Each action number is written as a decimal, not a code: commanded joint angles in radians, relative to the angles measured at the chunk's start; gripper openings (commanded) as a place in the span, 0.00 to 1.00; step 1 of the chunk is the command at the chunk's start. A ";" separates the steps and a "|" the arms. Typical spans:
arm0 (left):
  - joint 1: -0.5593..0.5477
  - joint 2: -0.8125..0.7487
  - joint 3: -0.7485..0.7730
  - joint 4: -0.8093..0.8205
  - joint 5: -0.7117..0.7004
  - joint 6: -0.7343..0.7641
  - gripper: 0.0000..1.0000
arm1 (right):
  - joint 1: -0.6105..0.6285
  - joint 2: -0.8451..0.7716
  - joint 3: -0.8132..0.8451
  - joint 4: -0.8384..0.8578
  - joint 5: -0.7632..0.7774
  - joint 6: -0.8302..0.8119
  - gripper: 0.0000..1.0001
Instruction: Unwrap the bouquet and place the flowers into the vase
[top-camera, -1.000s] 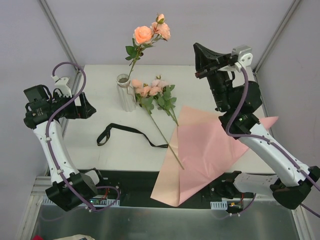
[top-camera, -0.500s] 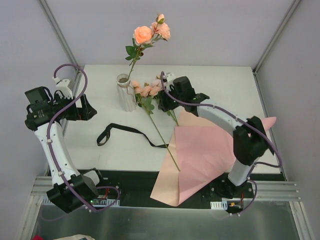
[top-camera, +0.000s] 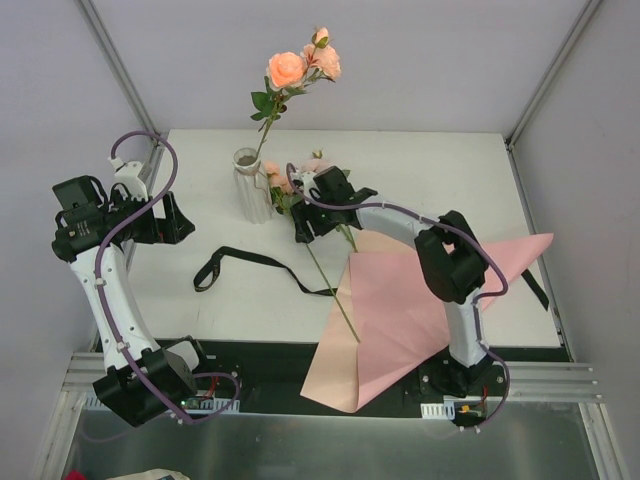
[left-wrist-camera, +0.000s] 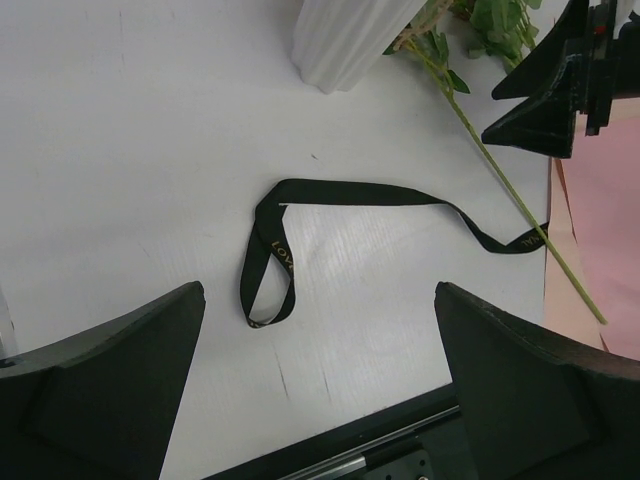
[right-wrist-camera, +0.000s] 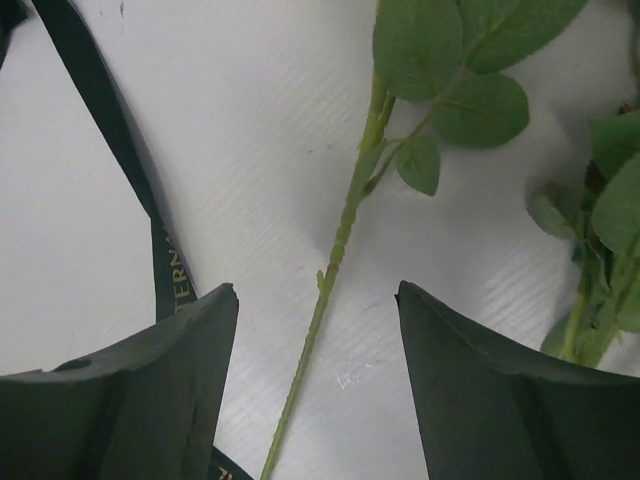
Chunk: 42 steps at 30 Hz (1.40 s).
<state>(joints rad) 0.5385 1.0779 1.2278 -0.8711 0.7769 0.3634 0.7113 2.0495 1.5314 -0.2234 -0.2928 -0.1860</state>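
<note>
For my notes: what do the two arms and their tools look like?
The left arm and right arm both have white link shells with black joints and black bases. A purple cable loops along the left arm, and a similar one runs along the right. The left tool and right tool each have two broad, matte black, wedge-shaped fingers.

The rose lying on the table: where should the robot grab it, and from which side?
Probably the bare green stem just below the leaves, from straight above. It lies flat on the table, thin and straight, so jaws can straddle it; the open right gripper hangs over that spot. The blooms crowd beside the vase.
</note>
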 joint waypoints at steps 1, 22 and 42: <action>0.009 -0.004 -0.010 0.007 0.021 0.034 0.99 | 0.037 0.058 0.073 -0.024 0.058 -0.027 0.67; 0.020 -0.016 -0.021 0.007 0.021 0.043 0.99 | 0.111 0.241 0.273 -0.163 0.385 -0.041 0.27; 0.025 -0.039 0.015 -0.012 0.016 0.028 0.99 | -0.071 -0.391 -0.232 0.295 0.384 0.339 0.01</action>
<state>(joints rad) 0.5518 1.0653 1.2121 -0.8722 0.7769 0.3843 0.7101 1.8233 1.3838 -0.1616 0.1268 -0.0437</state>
